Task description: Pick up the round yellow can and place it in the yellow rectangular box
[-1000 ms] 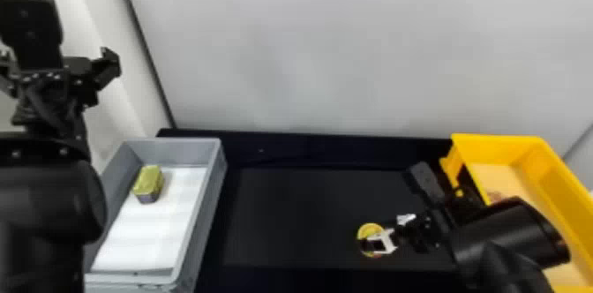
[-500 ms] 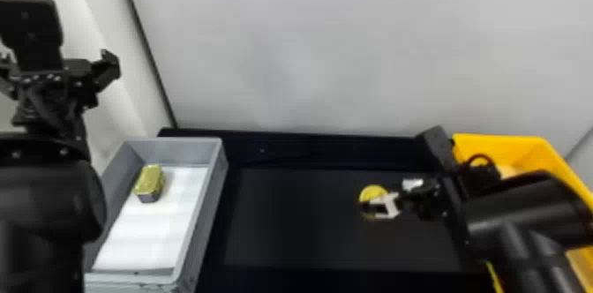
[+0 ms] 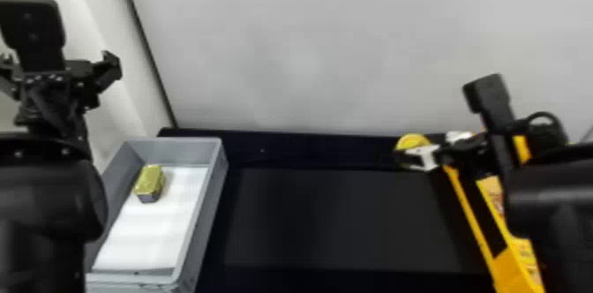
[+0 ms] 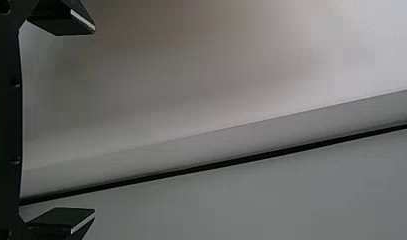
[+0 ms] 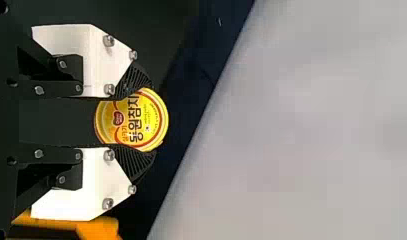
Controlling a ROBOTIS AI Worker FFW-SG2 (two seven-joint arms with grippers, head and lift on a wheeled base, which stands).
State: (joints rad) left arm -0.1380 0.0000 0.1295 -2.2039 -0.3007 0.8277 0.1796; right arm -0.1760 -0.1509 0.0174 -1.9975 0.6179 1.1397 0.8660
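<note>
Shut on the round yellow can (image 3: 413,141), my right gripper (image 3: 415,155) is held at the back right, just left of the yellow rectangular box (image 3: 516,265). The right wrist view has the can (image 5: 132,120) clamped between both ribbed black pads of the right gripper (image 5: 135,121), with its printed lid facing the camera. The arm covers much of the box. My left gripper (image 3: 57,71) is parked high at the far left, its fingers spread wide and holding nothing; in the left wrist view that gripper (image 4: 83,122) faces a pale wall.
On the left stands a grey bin (image 3: 216,182) with a white liner, holding a small gold-topped can (image 3: 150,182). A dark mat (image 3: 339,221) lies between bin and yellow box. Behind the table rises a pale wall (image 3: 309,49).
The right gripper has carried the can up and toward the back of the table, and slightly right. More of the yellow box's left side now shows below the arm. The left arm has stayed still.
</note>
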